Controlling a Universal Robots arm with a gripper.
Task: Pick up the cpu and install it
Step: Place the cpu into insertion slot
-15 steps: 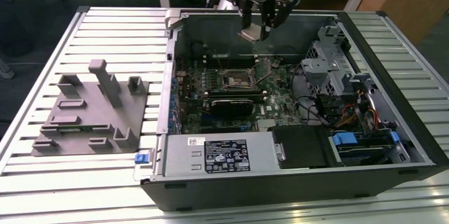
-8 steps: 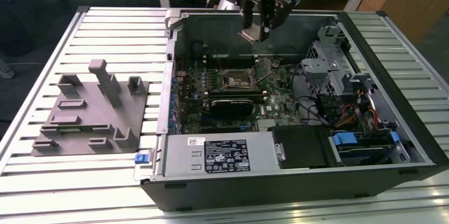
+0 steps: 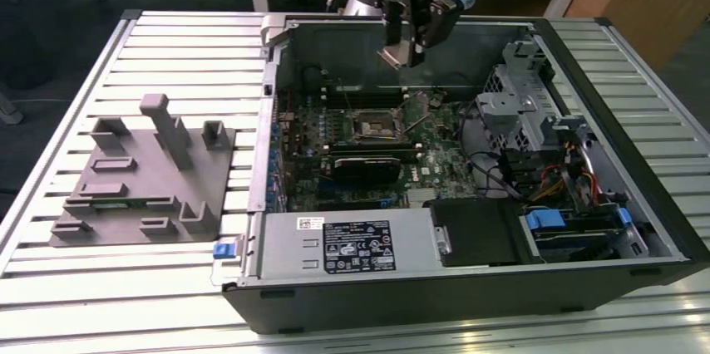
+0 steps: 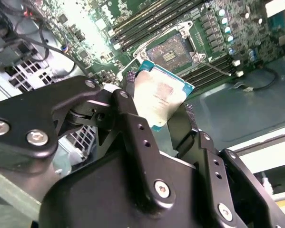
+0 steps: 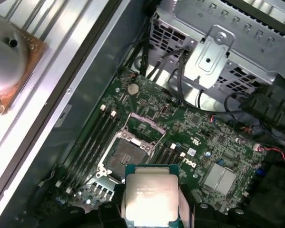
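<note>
My jaws gripped the cpu [image 4: 161, 97] by its edges, held clear above the open socket [image 3: 372, 127], at about twelve o'clock from it in the exterior view. I judged that seating it skewed or off-centre could bend the socket's pins, and a thin edge grip could let it slip.

One cpu [image 5: 149, 197], one socket [image 3: 372, 127], one fixture [image 3: 133, 179]

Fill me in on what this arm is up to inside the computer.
The arm's gripper holds the cpu by its edges, above the motherboard inside the open computer case. The socket lies open below with no chip in it, so the cpu is picked up but not yet installed.
</note>
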